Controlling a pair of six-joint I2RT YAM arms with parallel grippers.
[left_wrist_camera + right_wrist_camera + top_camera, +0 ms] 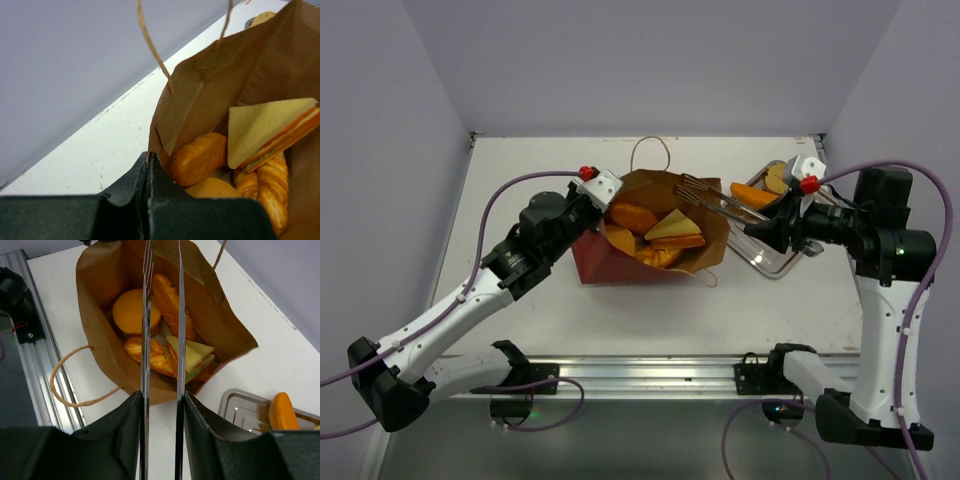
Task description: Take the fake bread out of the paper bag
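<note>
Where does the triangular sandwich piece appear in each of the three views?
Top external: the sandwich lies in the middle of the open paper bag.
Left wrist: the sandwich is at the right side, inside the paper bag.
Right wrist: the sandwich is just below centre, beside the right arm of the tongs.
Shared landmark: the paper bag around it, brown inside.

A plain white table [620,320] is boxed in by pale lavender walls on the far [650,60], left [380,150] and right [915,80] sides. An aluminium rail [650,372] is laid along the near edge. Pretty soft, even lighting is seen throughout.
</note>
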